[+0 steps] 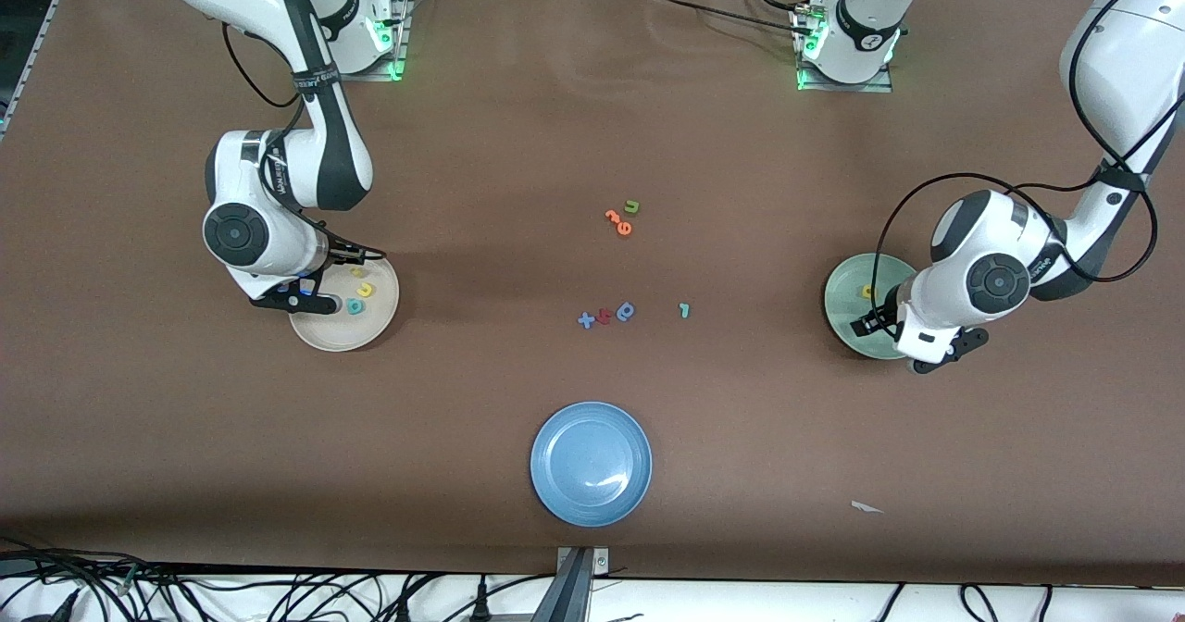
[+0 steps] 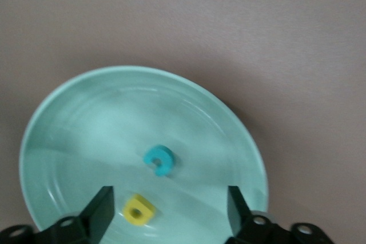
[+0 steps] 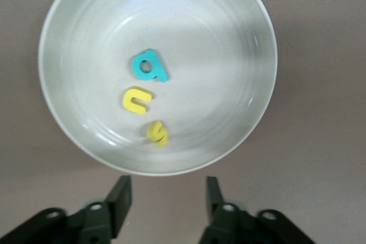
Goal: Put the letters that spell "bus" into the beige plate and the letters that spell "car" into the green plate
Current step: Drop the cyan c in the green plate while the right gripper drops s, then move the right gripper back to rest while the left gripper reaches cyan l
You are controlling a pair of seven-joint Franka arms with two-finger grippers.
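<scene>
Round cream-beige plate [image 3: 63, 21] holds teal foam "b" [image 3: 149, 66], yellow foam "u" [image 3: 136, 100], yellow foam "s" [image 3: 158, 132]: "bus" looks done. Right gripper [image 3: 166, 201] over its rim, jaws spread, empty. Round mint-green plate [image 2: 68, 112] holds teal foam "c" [image 2: 158, 159] and yellow foam "a" [image 2: 138, 209]; left gripper [image 2: 168, 212] above it, jaws spread, empty. Left: teal foam "r" [image 1: 684, 309] on brown table [image 1: 518, 141], at 3 o'clock from dark blue foam "a" [image 1: 627, 312].
</scene>
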